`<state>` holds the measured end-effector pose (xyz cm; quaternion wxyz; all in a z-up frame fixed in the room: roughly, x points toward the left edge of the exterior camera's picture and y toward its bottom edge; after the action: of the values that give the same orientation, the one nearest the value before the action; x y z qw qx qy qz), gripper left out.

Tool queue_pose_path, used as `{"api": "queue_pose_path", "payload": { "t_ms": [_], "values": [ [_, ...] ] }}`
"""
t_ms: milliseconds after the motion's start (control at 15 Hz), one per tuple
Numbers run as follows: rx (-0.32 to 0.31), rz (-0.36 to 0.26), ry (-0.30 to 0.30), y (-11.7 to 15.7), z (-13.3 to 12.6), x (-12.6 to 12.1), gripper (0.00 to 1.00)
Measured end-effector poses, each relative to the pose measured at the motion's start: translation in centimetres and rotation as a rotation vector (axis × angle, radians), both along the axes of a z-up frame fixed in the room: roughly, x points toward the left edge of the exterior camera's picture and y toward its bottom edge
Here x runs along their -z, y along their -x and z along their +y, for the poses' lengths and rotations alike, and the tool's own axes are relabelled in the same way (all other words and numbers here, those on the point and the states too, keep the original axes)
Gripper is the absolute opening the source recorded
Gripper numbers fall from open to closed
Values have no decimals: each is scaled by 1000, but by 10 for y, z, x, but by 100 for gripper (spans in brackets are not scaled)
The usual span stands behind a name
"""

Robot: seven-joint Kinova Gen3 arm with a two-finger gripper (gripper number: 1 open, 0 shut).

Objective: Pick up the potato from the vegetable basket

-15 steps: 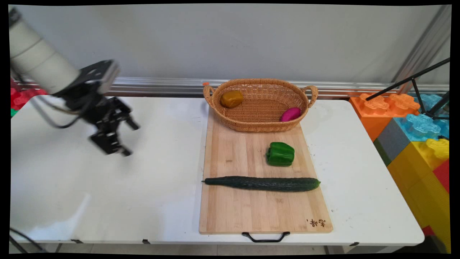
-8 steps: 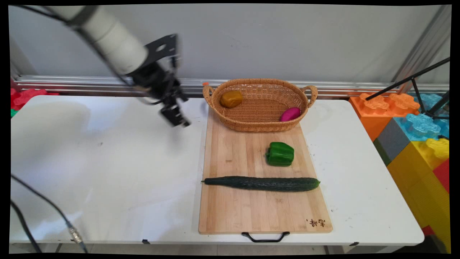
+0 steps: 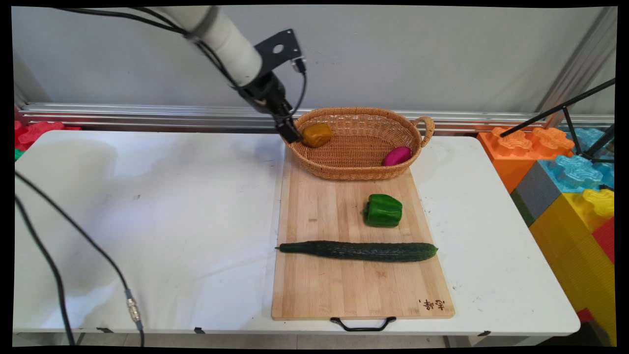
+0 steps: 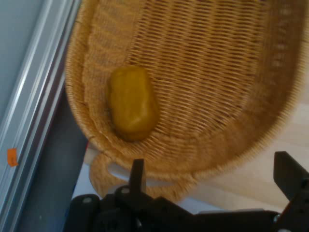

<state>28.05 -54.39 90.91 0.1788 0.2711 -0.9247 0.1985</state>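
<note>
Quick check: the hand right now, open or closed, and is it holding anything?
Hand: open, empty, hovering at the left end of the basket, beside the yellow-brown lump inside it.

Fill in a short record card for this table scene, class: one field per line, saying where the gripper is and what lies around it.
Gripper: gripper, open, holding nothing, above the basket's left handle
Nearest thing: yellow-brown lump lying in the left end of the wicker basket
Also in basket: magenta object at the right end
Basket position: on the far end of the wooden cutting board
On the board: green pepper; cucumber lying crosswise nearer the camera
Surface: white table
</note>
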Motion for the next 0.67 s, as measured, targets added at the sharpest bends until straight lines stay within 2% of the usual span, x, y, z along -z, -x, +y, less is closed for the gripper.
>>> {"api": "queue_pose_path", "payload": {
  "t_ms": [467, 667],
  "values": [
    [-110, 6, 21, 20, -53, 52, 100],
    [-138, 5, 36, 26, -71, 72, 100]
  ]
}}
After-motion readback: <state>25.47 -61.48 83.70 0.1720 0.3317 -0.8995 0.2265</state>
